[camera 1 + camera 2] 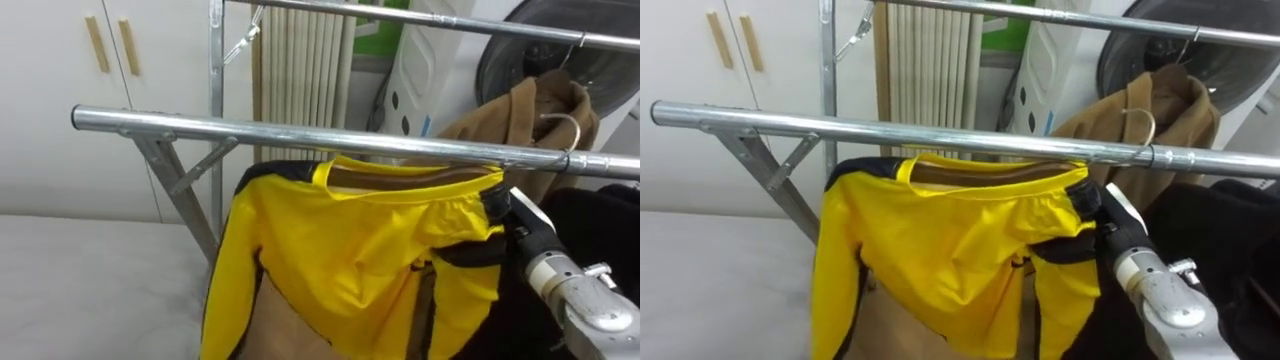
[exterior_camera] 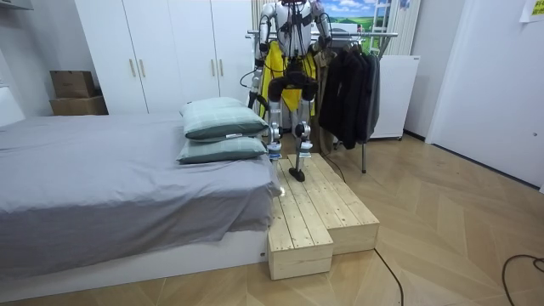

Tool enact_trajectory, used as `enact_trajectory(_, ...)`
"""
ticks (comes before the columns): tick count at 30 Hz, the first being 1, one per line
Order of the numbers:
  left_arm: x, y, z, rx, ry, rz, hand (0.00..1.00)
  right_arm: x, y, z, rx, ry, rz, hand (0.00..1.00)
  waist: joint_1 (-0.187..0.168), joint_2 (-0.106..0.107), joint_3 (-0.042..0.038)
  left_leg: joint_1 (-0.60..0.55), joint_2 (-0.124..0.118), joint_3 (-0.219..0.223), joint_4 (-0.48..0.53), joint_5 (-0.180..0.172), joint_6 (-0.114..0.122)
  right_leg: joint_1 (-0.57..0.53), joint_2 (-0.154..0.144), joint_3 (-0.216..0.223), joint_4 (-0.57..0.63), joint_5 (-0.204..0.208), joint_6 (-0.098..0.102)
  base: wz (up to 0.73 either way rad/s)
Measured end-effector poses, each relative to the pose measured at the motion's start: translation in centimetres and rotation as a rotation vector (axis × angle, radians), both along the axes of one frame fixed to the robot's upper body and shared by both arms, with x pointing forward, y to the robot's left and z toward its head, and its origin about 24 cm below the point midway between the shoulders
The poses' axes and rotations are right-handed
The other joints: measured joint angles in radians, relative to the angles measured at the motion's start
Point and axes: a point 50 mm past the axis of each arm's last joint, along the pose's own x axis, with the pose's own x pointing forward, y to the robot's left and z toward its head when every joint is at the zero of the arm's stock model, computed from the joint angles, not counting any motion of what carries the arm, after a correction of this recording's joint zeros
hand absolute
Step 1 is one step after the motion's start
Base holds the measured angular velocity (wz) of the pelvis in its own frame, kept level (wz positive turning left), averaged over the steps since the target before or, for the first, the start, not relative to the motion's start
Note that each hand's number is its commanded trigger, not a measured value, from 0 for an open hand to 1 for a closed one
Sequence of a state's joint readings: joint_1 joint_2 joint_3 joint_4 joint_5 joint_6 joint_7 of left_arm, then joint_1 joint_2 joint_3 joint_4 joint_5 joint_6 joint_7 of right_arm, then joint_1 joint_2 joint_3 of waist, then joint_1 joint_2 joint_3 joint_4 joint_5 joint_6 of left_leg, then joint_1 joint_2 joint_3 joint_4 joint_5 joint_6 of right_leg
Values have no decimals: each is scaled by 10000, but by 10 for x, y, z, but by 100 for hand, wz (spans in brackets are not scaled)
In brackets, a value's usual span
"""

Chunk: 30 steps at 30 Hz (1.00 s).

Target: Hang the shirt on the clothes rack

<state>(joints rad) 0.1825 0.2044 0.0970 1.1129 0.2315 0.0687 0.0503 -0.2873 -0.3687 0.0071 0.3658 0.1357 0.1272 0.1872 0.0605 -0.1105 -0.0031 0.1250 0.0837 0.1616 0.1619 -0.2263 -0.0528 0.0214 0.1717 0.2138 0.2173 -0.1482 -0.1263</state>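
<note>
A yellow jacket (image 1: pixel 350 250) with dark trim sits on a brown hanger (image 1: pixel 400 181), its collar just under the front metal rail (image 1: pixel 300 135) of the clothes rack. The hanger's hook is hidden behind the rail, so I cannot tell whether it rests on it. My right hand (image 1: pixel 515 215) reaches up from the lower right to the jacket's right shoulder, where the cloth hides its fingers. In the room view I stand on a wooden platform (image 2: pixel 323 212), facing the rack with the yellow jacket (image 2: pixel 272 72) in front of me.
A brown coat (image 1: pixel 520 115) hangs on the rear rail to the right, with black clothes (image 1: pixel 600 220) below it. That second rail (image 1: pixel 420 18) runs higher behind. The bed (image 1: pixel 90 270) lies at the left, with white wardrobe doors (image 1: pixel 60 60) and a pleated curtain beyond.
</note>
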Motion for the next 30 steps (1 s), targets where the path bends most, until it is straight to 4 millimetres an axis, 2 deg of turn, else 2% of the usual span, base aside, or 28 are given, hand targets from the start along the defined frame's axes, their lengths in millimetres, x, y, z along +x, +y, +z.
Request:
enact_trajectory(5,1,1,1,-123,42,12,0,-3,-5,-16,123,833,58,100,52,3,21,-8,-7,-26,1,1,0,-12,-1,12,-4,-1,-1,0)
enact_trajectory(7,4,0,1,-166,-10,-13,0,-3,-14,-23,183,1319,-105,100,7,-2,41,-62,-30,-107,8,2,2,-29,-29,-50,-21,-1,-1,10)
enact_trajectory(13,6,1,1,-169,-60,-32,0,2,-39,-15,-397,1671,-328,100,12,-56,80,-120,-97,-287,8,10,12,-14,-95,-109,-113,2,-5,3)
enact_trajectory(20,6,3,2,-202,-93,-96,0,4,-44,-15,-659,1957,19,100,12,-147,126,-122,-95,-244,4,8,12,-23,-95,-124,-140,2,-5,-2)
enact_trajectory(21,8,3,3,-194,-147,-119,0,4,-44,-15,-701,2014,128,74,-4,-149,126,-125,-90,-249,4,8,12,-20,-94,-140,-153,2,-4,4)
enact_trajectory(22,10,3,3,-189,-243,-142,0,3,-44,-17,-789,2113,198,58,-8,-151,124,-125,-86,-249,5,8,12,-11,-96,-188,-160,2,-4,6)
enact_trajectory(23,11,3,4,-181,-303,-157,0,2,-45,-18,-803,2163,209,17,-9,-156,121,-125,-83,-249,5,8,12,-7,-97,-218,-160,2,-4,8)
enact_trajectory(24,13,3,4,-174,-389,-175,0,1,-46,-21,-805,2230,192,0,-8,-168,112,-124,-80,-250,5,9,11,-1,-97,-243,-157,2,-4,6)
enact_trajectory(30,14,3,5,-174,-446,-183,0,-7,-53,-35,-845,2918,-10,0,-1,-179,96,-7,-83,-290,37,9,12,166,-113,-264,-185,2,-5,3)
